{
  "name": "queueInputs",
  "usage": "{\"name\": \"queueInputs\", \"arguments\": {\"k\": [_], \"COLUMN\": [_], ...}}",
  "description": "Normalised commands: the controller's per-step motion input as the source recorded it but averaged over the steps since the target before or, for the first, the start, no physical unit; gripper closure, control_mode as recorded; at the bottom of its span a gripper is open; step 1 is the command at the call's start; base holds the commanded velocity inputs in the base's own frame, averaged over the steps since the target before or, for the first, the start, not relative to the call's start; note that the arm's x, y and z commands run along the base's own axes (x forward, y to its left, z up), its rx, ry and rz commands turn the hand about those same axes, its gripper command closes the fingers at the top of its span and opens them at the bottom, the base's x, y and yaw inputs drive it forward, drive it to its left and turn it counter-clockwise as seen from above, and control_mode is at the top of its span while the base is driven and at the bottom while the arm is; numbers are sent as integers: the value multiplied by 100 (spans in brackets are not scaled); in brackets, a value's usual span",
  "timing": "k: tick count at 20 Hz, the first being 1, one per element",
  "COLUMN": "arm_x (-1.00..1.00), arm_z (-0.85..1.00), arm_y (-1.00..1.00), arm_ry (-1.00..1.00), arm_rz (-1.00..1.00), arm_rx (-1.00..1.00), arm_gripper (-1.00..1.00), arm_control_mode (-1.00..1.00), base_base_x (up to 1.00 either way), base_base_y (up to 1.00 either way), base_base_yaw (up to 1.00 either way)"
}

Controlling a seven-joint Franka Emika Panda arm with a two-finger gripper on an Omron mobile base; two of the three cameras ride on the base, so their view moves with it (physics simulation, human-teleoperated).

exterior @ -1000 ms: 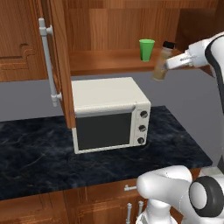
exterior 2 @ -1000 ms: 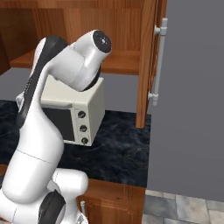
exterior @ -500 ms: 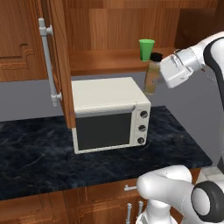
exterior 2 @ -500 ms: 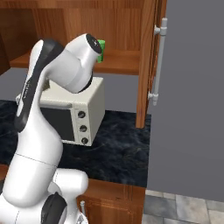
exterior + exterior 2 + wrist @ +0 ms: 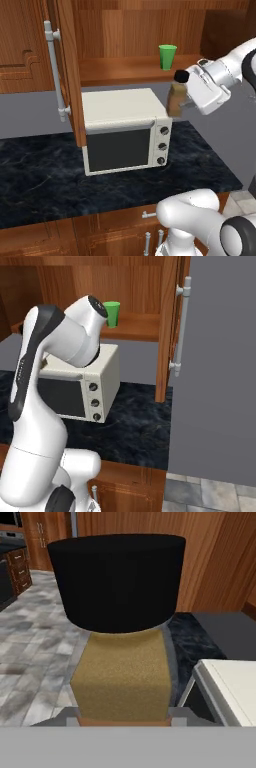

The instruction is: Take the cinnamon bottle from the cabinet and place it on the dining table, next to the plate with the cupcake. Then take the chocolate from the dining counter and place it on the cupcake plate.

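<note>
One cinnamon bottle, brown with a black cap, is clamped in the gripper in mid-air beside the white microwave, below the green cup on the cabinet shelf.

One bottle, brown with a black cap. One green cup on the cabinet shelf. One white microwave on the dark worktop, with three knobs down its front. Two open cabinet doors, each carrying one long handle.
</note>
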Motion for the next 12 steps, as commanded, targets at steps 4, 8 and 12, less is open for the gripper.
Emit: {"name": "queueInputs", "arguments": {"k": [4,8,12], "arm_x": [-10,0,0], "arm_z": [0,0,0], "arm_y": [0,0,0], "arm_ry": [-4,0,0], "arm_rz": [0,0,0], "arm_rx": [9,0,0], "arm_gripper": [100,100,100], "arm_control_mode": [-100,-100,-100], "base_base_x": [0,0,0], "base_base_y": [0,0,0], "base_base_yaw": [0,0,0]}}
